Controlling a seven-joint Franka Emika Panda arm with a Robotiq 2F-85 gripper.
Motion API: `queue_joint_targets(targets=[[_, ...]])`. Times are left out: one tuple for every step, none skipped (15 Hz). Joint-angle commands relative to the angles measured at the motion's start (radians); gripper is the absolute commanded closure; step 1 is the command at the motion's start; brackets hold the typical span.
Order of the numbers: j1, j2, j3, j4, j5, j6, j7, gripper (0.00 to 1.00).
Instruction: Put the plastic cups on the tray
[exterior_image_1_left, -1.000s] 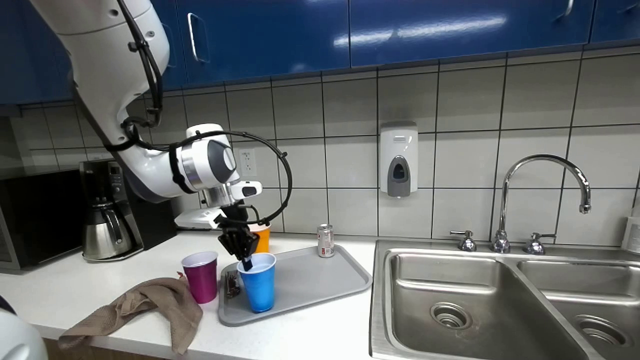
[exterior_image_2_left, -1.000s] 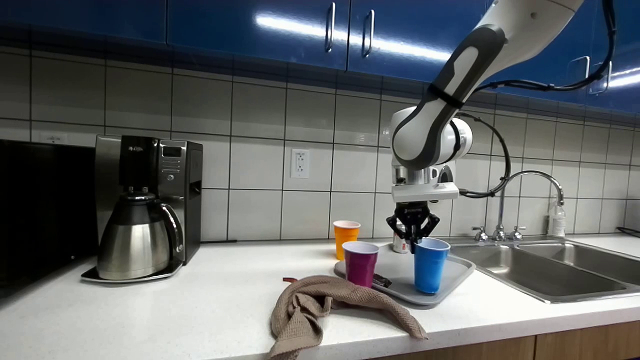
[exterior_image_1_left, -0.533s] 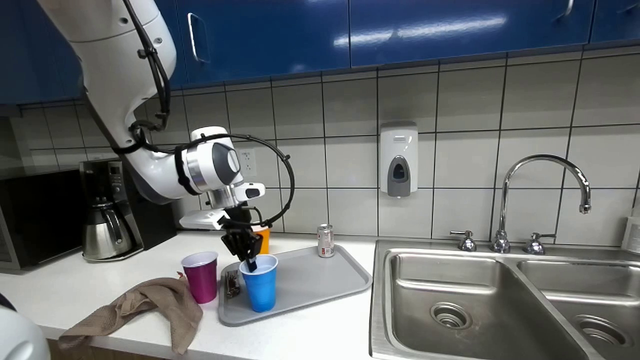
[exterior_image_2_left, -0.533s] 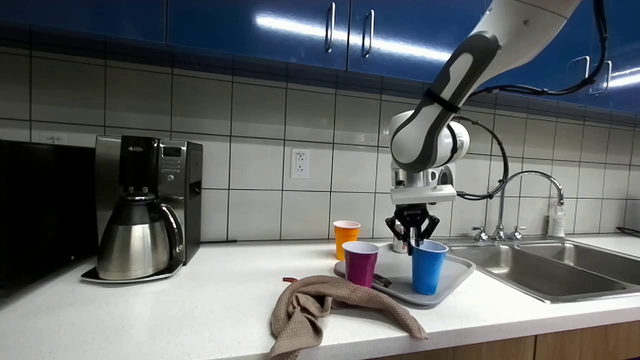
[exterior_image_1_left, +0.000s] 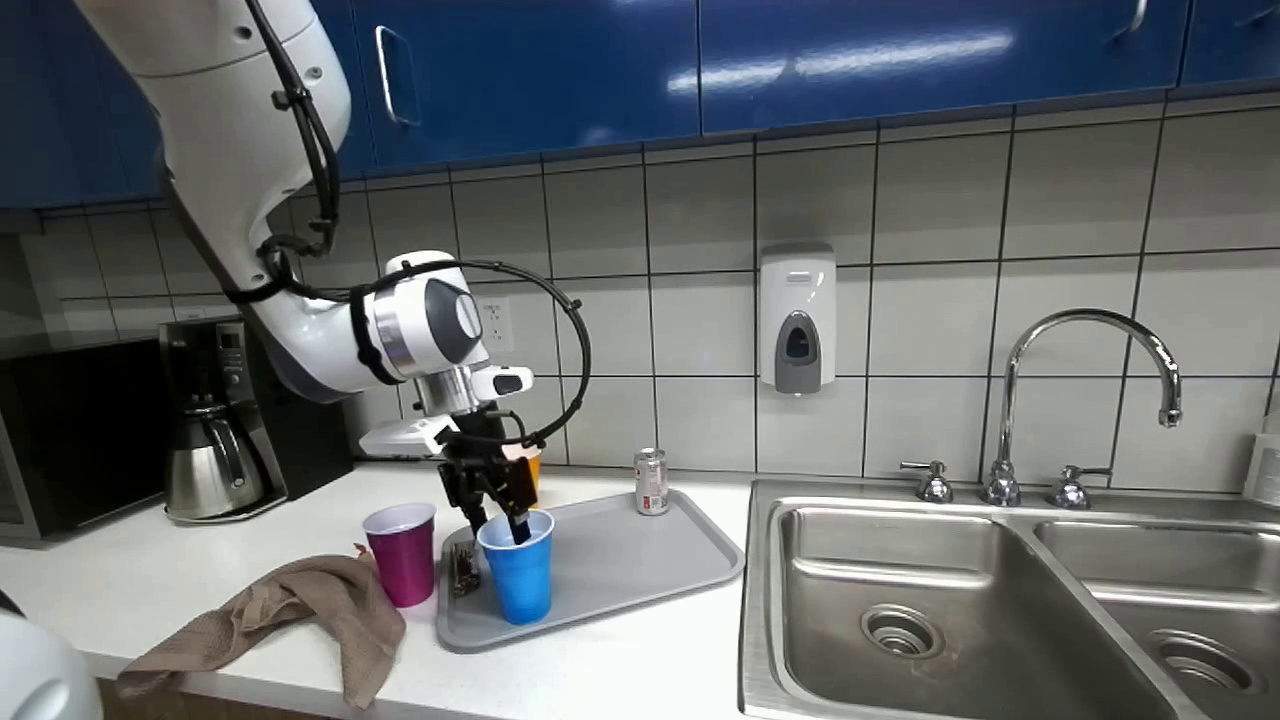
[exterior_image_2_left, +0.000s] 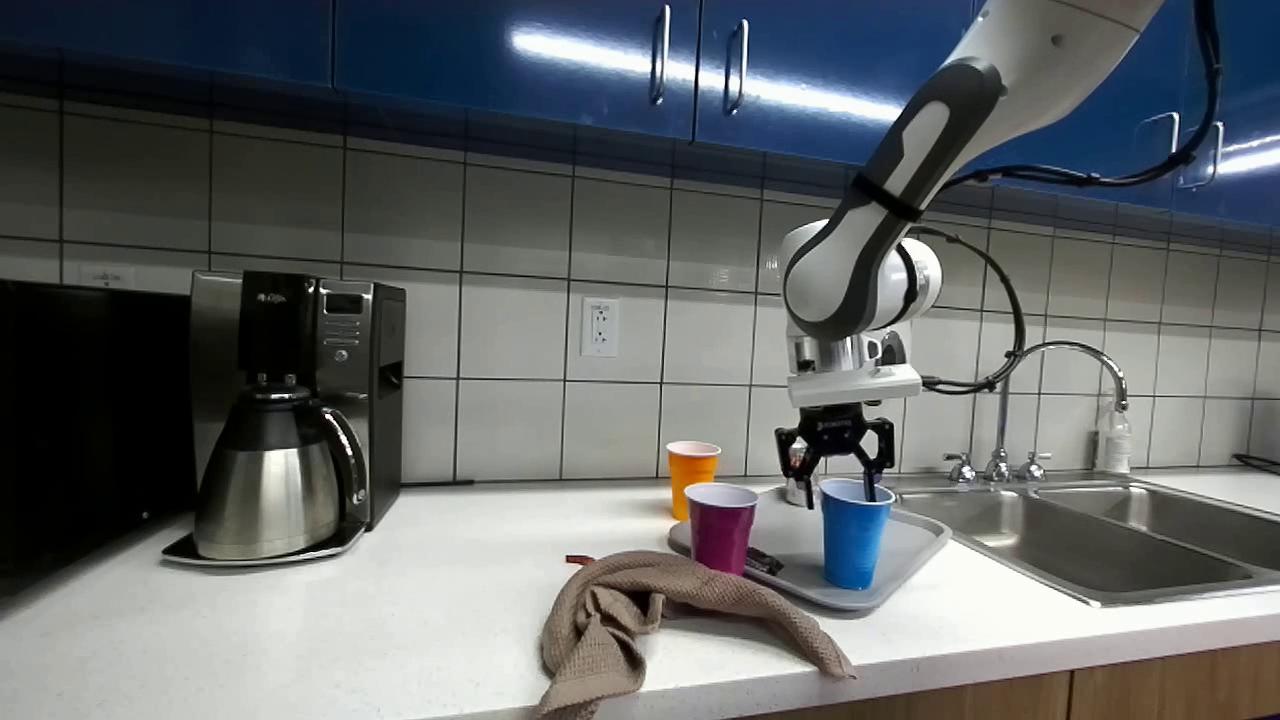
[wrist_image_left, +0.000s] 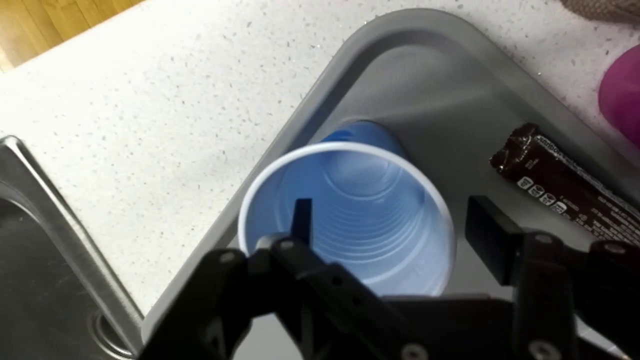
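Spread apart since the earlier frame, the pincer (exterior_image_2_left: 839, 500) straddles the wall of the blue cup (exterior_image_1_left: 522, 585), 1 finger inside, 1 outside. This cup stands on the tray (exterior_image_1_left: 640, 560), so 1 of 3 looks done. Remaining: the magenta cup (exterior_image_1_left: 405, 565) and the orange cup (exterior_image_2_left: 692, 467), both apparently on the bench (exterior_image_2_left: 350, 620) just beside the tray.

Magenta cup (wrist_image_left: 624, 97), cropped (wrist view's right edge).
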Motion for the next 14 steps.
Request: queue_joint_targets(targets=[[0.007,-0.070,-0.009,-0.021,-0.012,-0.065,-0.015,0.00],[0.005,-0.080,-0.007,-0.024,-0.013,-0.071,-0.017,0.00],[0.004,-0.090,-0.005,-0.030,-0.014,-0.076,-0.020,0.00],[0.002,-0.101,-0.003,-0.037,-0.019,-0.072,-0.027,0.00],[0.001,-0.047,-0.001,-0.006,0.001,-0.046,-0.009,0.00],[0.000,-0.051,0.000,-0.008,0.001,-0.046,-0.010,0.00],[0.000,-0.050,-0.001,-0.008,0.001,-0.046,-0.010,0.00],[0.001,-0.047,-0.001,-0.008,0.001,-0.045,-0.010,0.00],[0.001,-0.044,-0.001,-0.008,0.001,-0.044,-0.010,0.00],[0.001,-0.043,-0.002,-0.008,0.001,-0.044,-0.010,0.00],[0.001,-0.042,-0.002,-0.008,0.001,-0.044,-0.010,0.00],[0.002,-0.042,-0.002,-0.008,0.001,-0.044,-0.010,0.00],[0.002,-0.042,-0.002,-0.008,0.001,-0.044,-0.010,0.00],[0.002,-0.041,-0.002,-0.008,0.001,-0.044,-0.010,0.00]])
